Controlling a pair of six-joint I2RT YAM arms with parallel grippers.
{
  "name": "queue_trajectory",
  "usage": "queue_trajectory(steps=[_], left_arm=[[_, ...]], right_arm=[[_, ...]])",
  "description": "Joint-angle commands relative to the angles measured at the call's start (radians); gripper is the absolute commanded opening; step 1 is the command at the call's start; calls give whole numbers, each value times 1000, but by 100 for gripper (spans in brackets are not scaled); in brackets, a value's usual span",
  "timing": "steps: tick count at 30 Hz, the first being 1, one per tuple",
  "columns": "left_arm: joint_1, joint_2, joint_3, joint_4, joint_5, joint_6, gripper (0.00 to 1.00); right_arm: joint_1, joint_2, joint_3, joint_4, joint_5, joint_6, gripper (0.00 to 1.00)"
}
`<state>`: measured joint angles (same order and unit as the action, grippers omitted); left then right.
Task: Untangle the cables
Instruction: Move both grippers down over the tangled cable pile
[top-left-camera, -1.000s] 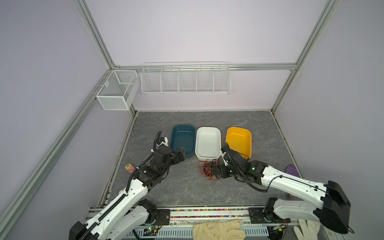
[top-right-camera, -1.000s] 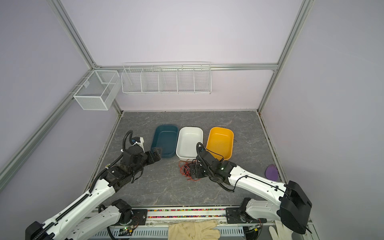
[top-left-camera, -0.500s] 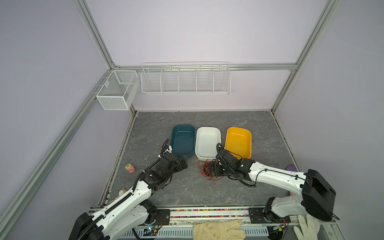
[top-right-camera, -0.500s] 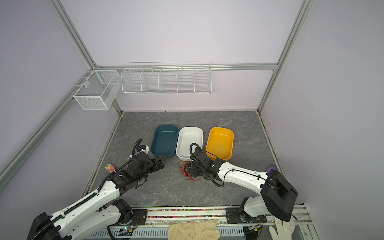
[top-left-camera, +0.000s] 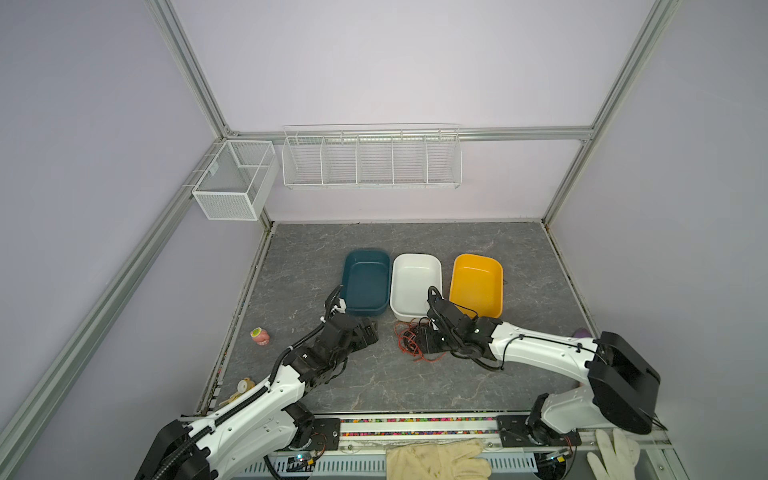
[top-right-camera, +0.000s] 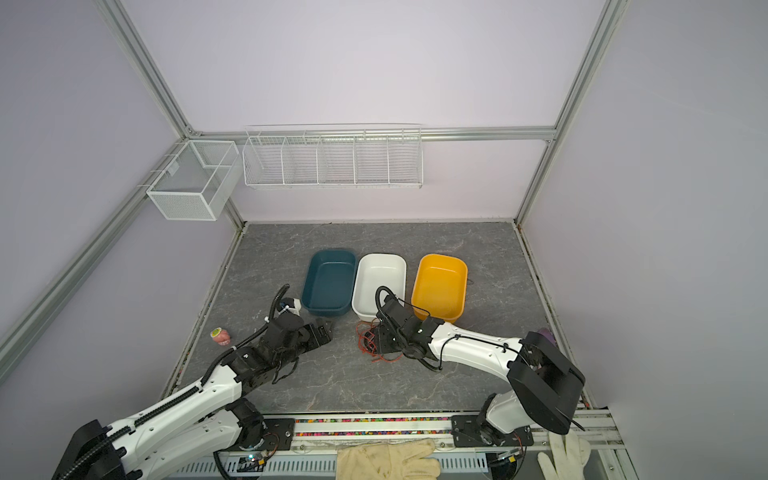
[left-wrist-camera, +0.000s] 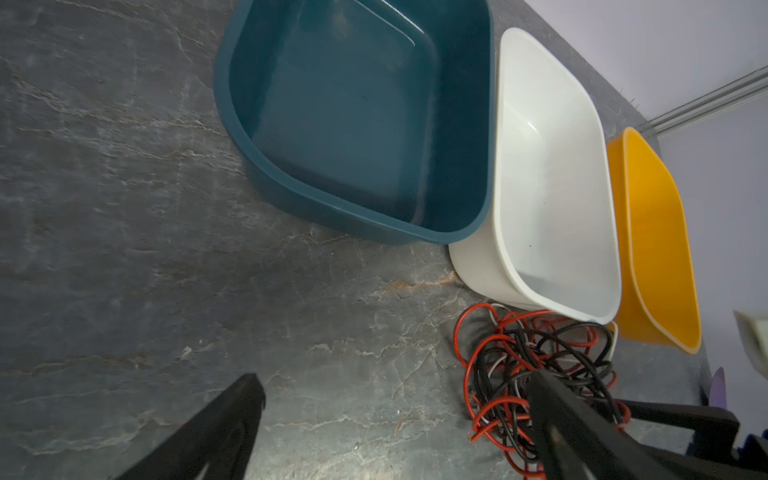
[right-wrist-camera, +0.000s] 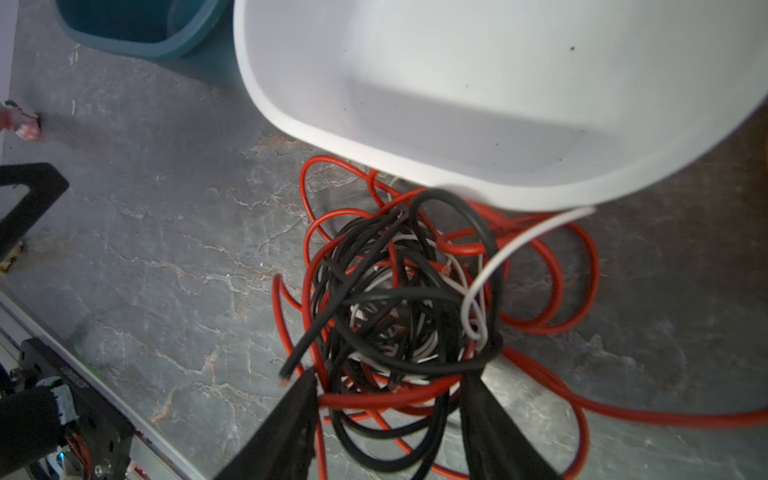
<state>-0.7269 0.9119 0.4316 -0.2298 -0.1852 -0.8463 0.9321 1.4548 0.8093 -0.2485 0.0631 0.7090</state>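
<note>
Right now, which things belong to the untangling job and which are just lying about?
Job: cables; right gripper, jaws around the tangle; left gripper, open nearby.
Lying about: teal tub, white tub, yellow tub, pink toy, gloves, wire baskets.

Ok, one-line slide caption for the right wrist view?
Right gripper, jaws open, straddles the red, black and white cable tangle on the grey table beside the white tub.

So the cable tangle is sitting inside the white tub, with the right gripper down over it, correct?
Not inside. The cables lie on the table just in front of the white tub, which is empty; the right wrist view shows it. The right gripper is down over them.
</note>
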Motion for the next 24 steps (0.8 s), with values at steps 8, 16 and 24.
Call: queue_trajectory(steps=[8, 16, 24], left_arm=[[-47, 55, 73, 11, 20, -55, 98], [-101, 79, 44, 54, 13, -100, 98], [-122, 89, -11, 127, 30, -156, 98]], right_arm=[[10, -9, -50, 70, -42, -26, 43], [37, -63, -71, 56, -13, -53, 32], [79, -93, -66, 63, -19, -96, 19]])
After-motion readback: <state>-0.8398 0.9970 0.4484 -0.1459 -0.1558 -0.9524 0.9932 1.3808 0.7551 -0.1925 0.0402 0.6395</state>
